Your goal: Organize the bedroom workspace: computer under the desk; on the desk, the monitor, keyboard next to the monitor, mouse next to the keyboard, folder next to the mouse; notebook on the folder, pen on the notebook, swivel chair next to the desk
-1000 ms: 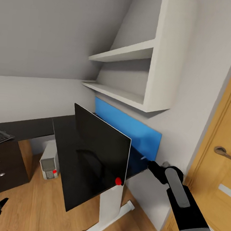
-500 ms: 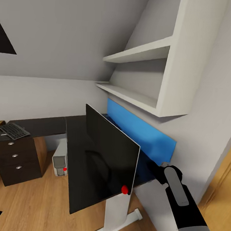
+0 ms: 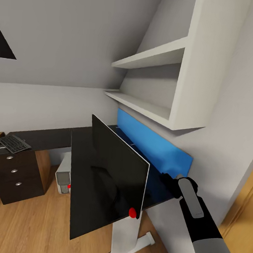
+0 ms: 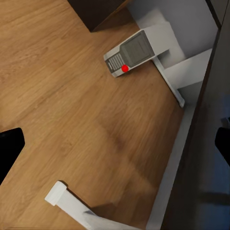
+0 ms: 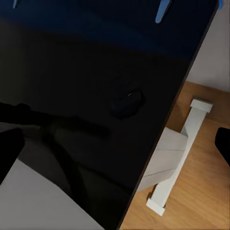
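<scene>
Your head view hides most of the desk (image 3: pixel 45 138) top behind the monitor (image 3: pixel 110 179), whose stand stays out of sight there. The computer (image 3: pixel 62 174) peeks out only partly past the desk's edge. Your right gripper (image 3: pixel 164 178) is to the right of the screen, and its jaws are wide open. In the right wrist view, a small dark oval, possibly the mouse (image 5: pixel 127 101), barely separates from the glossy black surface.

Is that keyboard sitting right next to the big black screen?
No. In the head view the keyboard lies far off at the other end of the desk, above the dark drawers, well apart from the monitor.
</scene>
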Controlling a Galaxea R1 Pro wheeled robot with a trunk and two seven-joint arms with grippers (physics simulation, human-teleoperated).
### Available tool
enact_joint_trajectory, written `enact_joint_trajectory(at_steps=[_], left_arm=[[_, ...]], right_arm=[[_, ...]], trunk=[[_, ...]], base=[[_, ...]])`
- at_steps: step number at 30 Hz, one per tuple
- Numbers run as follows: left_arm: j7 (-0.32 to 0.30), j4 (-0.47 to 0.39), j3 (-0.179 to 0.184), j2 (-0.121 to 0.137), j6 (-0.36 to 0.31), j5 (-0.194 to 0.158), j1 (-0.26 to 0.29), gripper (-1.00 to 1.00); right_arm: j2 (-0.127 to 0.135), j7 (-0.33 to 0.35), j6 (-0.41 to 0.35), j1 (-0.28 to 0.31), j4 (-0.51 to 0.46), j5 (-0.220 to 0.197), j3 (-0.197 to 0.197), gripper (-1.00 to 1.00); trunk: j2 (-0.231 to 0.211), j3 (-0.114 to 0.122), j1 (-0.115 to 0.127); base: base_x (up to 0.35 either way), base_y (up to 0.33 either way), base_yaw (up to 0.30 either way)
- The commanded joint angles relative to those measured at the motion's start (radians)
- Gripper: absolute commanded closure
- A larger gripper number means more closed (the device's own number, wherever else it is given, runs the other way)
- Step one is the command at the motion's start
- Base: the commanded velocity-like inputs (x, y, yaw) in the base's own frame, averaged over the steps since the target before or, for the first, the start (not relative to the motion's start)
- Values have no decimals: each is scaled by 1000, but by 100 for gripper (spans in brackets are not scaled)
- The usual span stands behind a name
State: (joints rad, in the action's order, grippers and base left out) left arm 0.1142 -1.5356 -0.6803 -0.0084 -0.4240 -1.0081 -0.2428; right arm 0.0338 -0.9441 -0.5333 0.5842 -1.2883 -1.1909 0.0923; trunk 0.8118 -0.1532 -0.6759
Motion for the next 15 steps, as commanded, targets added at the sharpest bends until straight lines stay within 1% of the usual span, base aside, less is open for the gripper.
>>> enact_joint_trajectory(at_steps=[1,6,15], left_arm=[[8,-2,-1,-1,-5,-11,0,-100],[8,-2,-1,-1,-5,-11,0,-100],[8,-2,-1,-1,-5,-11,0,-100]], right_arm=[[1,-7,-4,1,5,-5,2,-100],[1,-7,-4,1,32,-5,2,-100],[1,-7,-4,1,32,-5,2,-100]], trunk=[[1,-1,0],[1,-1,0],[1,-1,0]], base=[[0,0,0],[0,0,0],[0,0,0]])
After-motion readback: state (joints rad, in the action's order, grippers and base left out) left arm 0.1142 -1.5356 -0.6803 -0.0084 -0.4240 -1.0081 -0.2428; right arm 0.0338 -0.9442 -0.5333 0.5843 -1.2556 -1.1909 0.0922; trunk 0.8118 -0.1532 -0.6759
